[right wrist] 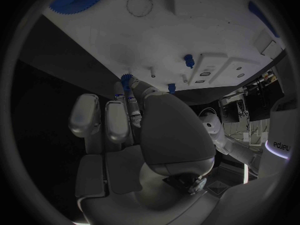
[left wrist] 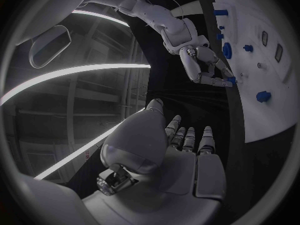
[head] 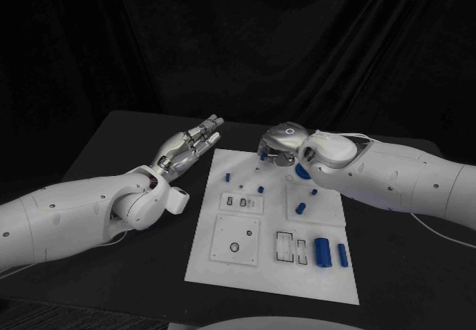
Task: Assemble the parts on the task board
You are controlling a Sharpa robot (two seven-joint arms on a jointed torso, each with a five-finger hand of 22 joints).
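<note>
Black worktop (head: 119, 137) w/ white board (head: 253, 271). Left robot hand (head: 188, 144) beside board, fingers apart, holding nothing. Right robot hand (head: 280, 143) over board's far end, pinching small blue part (right wrist: 128, 80).

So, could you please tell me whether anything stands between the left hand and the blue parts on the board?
Nothing visible does. The left hand hangs open over bare black table beside the task board, and the nearest blue parts lie across the board's edge with open space between.
</note>
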